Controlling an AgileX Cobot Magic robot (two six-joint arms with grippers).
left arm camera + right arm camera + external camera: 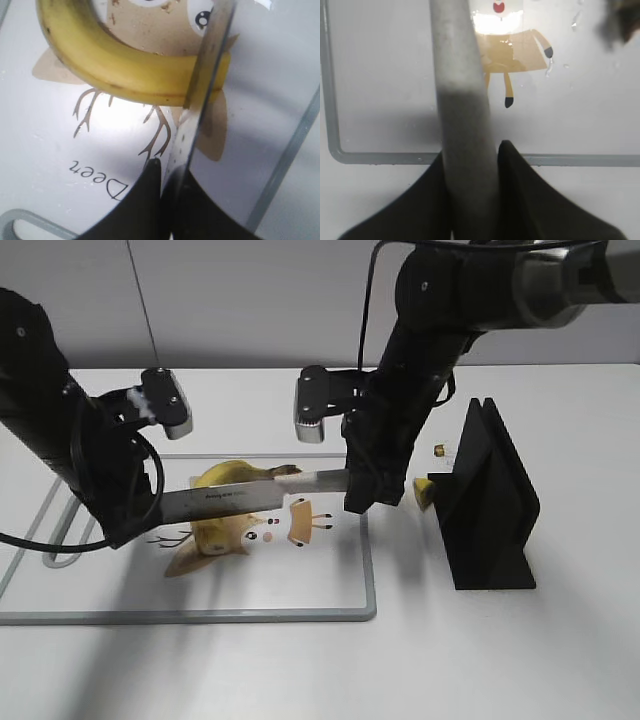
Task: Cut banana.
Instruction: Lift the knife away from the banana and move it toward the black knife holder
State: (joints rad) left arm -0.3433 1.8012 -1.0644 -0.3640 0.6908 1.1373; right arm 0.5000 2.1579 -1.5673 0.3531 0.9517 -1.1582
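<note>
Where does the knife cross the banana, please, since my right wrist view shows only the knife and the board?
Observer: In the left wrist view the knife crosses the banana close to one end.
Operator: Is the knife's other end free?
Observer: No, the left gripper is shut on the blade.
Operator: Is anything lying off the board?
Observer: Yes, a yellow scrap lies beside the black stand.
</note>
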